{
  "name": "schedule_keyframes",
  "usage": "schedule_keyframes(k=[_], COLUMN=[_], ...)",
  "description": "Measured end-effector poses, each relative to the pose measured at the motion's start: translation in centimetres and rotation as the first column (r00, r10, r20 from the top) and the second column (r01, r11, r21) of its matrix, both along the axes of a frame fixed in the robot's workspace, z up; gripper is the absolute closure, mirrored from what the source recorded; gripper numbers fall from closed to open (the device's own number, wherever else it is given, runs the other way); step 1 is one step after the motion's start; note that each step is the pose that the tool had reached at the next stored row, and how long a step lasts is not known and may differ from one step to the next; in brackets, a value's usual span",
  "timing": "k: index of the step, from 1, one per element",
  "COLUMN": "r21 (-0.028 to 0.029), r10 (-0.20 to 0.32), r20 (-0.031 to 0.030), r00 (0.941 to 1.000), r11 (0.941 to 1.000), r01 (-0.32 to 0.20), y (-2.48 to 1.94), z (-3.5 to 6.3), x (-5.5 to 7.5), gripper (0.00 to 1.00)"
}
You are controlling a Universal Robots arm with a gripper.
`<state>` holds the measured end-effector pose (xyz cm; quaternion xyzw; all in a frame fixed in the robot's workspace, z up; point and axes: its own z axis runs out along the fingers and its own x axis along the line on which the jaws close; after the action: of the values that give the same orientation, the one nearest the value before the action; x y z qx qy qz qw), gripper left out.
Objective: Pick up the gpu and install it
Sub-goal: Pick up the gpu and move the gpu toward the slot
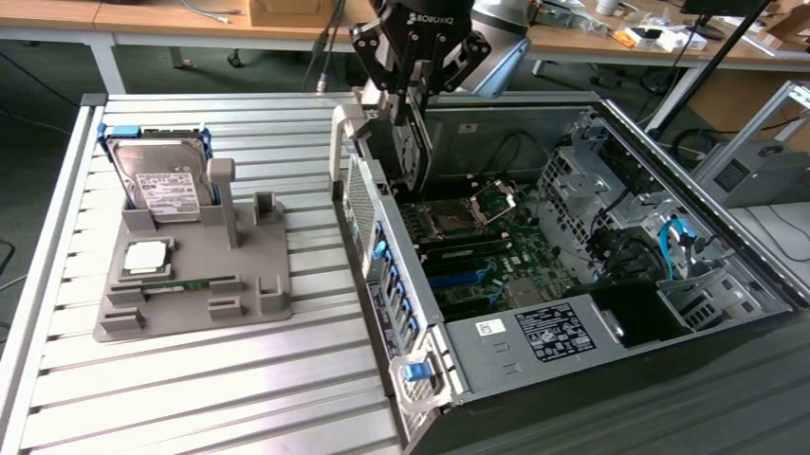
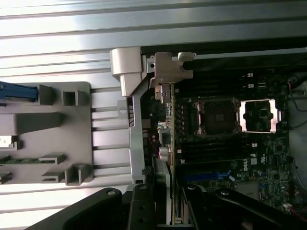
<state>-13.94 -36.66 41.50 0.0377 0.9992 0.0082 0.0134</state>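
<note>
The gpu (image 1: pixel 415 156) is held on edge in the end effector (image 1: pixel 415 90), whose fingers are closed partway onto the card's two flat faces, so the thin board is clamped across its thickness and cannot swing. It is carried upright above the open computer case (image 1: pixel 708 246), close to the case's rear wall (image 1: pixel 379 246), which suggests that the long connector edge is being kept downward to face the motherboard (image 1: pixel 494 256). In the wrist view the card is seen edge-on, running away from the fingers (image 2: pixel 141 201), and what appears to be its silvery bracket (image 2: pixel 168 69) is turned toward the case's far side wall, not toward that rear wall as would be needed for the bracket to meet the openings there. Whether the lower edge is already touching a slot cannot be told; it is judged to be just above the board, beside the processor socket (image 1: pixel 462 223). The case is laid on its side with the panel off, so that the board is reached straight from above. On the slatted surface (image 1: pixel 190 398), at the exterior view's left, a grey fixture (image 1: pixel 190 313) is set well apart from the case; a hard drive (image 1: pixel 162 180) in a blue frame is propped upright in it and a memory stick (image 1: pixel 190 284) is laid flat, each presented for grasping.
</note>
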Motion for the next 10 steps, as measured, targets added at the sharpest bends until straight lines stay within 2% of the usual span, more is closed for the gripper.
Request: schedule_keyframes(k=[10], r21=[-0.0001], r10=[0.000], r20=[0.0000], r00=[1.0000], r11=[1.0000], r01=[0.000], y=[0.00], z=[0.00], x=[0.84], gripper=[0.73])
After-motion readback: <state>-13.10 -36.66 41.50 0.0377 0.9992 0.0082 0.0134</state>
